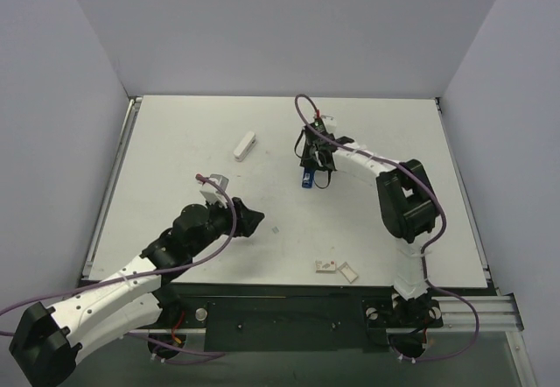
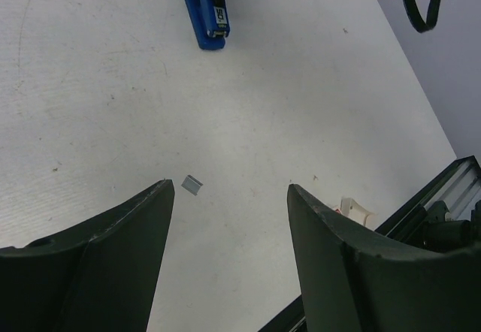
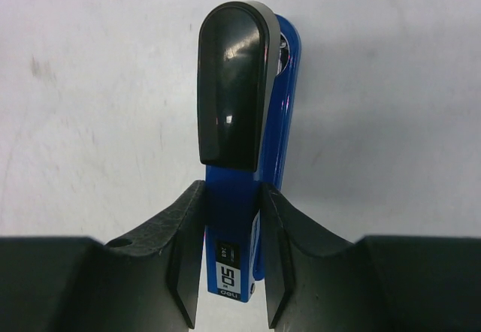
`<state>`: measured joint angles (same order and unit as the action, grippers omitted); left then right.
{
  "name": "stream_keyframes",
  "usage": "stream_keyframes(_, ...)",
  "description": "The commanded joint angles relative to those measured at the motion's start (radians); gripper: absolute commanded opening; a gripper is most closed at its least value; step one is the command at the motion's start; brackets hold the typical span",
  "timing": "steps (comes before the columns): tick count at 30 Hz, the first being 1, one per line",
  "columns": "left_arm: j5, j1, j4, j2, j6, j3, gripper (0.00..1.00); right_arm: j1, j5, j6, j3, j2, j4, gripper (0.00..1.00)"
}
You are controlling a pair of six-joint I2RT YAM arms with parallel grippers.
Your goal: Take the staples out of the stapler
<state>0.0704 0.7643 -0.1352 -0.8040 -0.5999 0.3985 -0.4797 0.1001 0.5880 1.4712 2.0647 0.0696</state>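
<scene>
White tabletop (image 1: 175,168), walled in pale grey, is shown from above and from both wrists. At the right tool (image 3: 229,302), the jaws are pressed against the narrow sides of the blue stapler (image 3: 233,204), clamping its near end. From that tool the stapler's long axis runs straight ahead, and its black top cover (image 3: 233,84) reaches away past the jaws. The left tool (image 2: 229,189) is held spread, with nothing gripped. From it the stapler lies well ahead and slightly to the left. A small grey piece (image 2: 192,185), possibly staples, lies on the tabletop just beyond its left-hand jaw. The right arm is clearly nearer, so lifting the cover is judged to fall to the right.
</scene>
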Motion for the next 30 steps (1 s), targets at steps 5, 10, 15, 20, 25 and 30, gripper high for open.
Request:
stream_keyframes(5,0.026,0.015,0.101,0.092,-0.032,-0.007,0.72,-0.115,0.089,-0.007,-0.274,-0.299,-0.053,0.0)
stream_keyframes(10,0.042,0.018,0.134,0.123,-0.037,-0.009,0.72,-0.189,0.195,-0.022,-0.38,-0.412,-0.018,0.0)
stream_keyframes(15,0.04,0.027,0.169,0.118,-0.044,-0.006,0.72,-0.278,0.309,-0.063,-0.425,-0.471,0.016,0.0)
stream_keyframes(20,0.042,0.038,0.166,0.088,-0.046,-0.001,0.72,-0.316,0.336,-0.03,-0.483,-0.482,0.009,0.0)
stream_keyframes(25,0.04,0.046,0.16,0.051,-0.046,0.011,0.72,-0.329,0.268,0.033,-0.558,-0.492,-0.048,0.0)
stream_keyframes(30,0.049,0.052,0.16,0.023,-0.046,0.031,0.72,-0.347,0.253,0.136,-0.626,-0.505,-0.105,0.0)
